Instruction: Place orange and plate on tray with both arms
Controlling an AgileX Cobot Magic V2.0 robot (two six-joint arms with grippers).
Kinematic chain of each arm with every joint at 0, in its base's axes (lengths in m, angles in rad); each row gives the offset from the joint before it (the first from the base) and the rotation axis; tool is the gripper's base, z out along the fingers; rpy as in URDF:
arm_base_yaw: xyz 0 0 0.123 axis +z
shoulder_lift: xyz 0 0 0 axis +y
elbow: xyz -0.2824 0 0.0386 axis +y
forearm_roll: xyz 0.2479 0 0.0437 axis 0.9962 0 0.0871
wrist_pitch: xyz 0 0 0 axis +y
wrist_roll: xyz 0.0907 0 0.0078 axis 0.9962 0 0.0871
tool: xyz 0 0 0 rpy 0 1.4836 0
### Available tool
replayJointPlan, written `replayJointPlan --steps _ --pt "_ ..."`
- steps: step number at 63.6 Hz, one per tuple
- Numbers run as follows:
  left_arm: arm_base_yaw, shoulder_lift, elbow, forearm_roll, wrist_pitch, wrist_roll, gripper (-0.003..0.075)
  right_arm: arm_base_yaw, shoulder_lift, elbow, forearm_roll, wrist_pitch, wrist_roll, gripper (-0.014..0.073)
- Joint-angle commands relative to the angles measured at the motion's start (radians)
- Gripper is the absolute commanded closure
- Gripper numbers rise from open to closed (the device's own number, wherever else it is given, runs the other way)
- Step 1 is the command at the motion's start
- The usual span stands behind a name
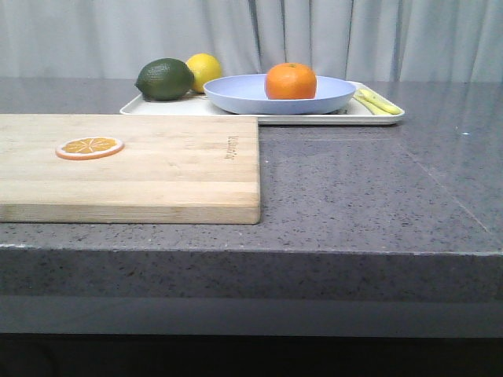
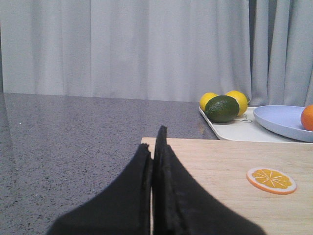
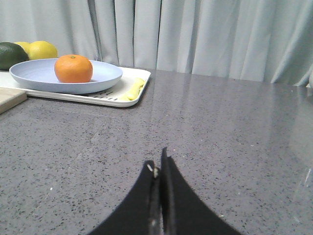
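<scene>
The orange (image 1: 291,81) rests inside the pale lavender-blue plate (image 1: 236,94), and the plate stands on the cream-white tray (image 1: 267,118) at the back of the counter. Both wrist views show the same group: orange (image 3: 73,68), plate (image 3: 34,76), tray (image 3: 105,95); orange (image 2: 308,117), plate (image 2: 279,120), tray (image 2: 234,129). My left gripper (image 2: 154,139) is shut and empty, low over the near corner of the wooden board. Shut and empty as well, my right gripper (image 3: 157,161) hangs over bare counter, well short of the tray. Neither gripper shows in the front view.
A wooden cutting board (image 1: 157,169) with a flat orange slice (image 1: 89,147) lies front left. On the tray's left end sit a dark green avocado (image 1: 165,79) and a yellow lemon (image 1: 204,71); a yellow utensil (image 1: 377,101) lies at its right end. Grey curtains hang behind.
</scene>
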State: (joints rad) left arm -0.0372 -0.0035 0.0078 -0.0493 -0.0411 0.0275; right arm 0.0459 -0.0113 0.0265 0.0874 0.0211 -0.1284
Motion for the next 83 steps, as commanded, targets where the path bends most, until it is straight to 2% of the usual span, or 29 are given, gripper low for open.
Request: replayJointPlan --steps 1,13,22,28,51,83 --pt "-0.007 -0.021 0.025 -0.006 -0.075 -0.009 0.0740 -0.005 -0.018 -0.024 0.002 -0.088 -0.004 0.0659" --pt "-0.007 -0.021 0.025 -0.006 -0.075 -0.009 0.0740 -0.005 -0.018 -0.024 -0.011 -0.088 0.001 0.0659" --pt "-0.007 -0.021 0.025 -0.006 -0.075 -0.009 0.0740 -0.016 -0.018 -0.024 -0.137 -0.093 0.168 0.0659" --pt "-0.007 -0.021 0.025 -0.006 -0.075 -0.009 0.0740 -0.029 -0.018 -0.024 -0.160 -0.097 0.250 0.0659" --pt "-0.007 -0.021 0.025 -0.006 -0.075 -0.009 0.0740 -0.073 -0.018 -0.024 -0.160 -0.100 0.252 0.0659" --pt "-0.007 -0.021 0.025 -0.006 -0.075 -0.009 0.0740 -0.073 -0.018 -0.024 -0.159 -0.098 0.252 0.0659"
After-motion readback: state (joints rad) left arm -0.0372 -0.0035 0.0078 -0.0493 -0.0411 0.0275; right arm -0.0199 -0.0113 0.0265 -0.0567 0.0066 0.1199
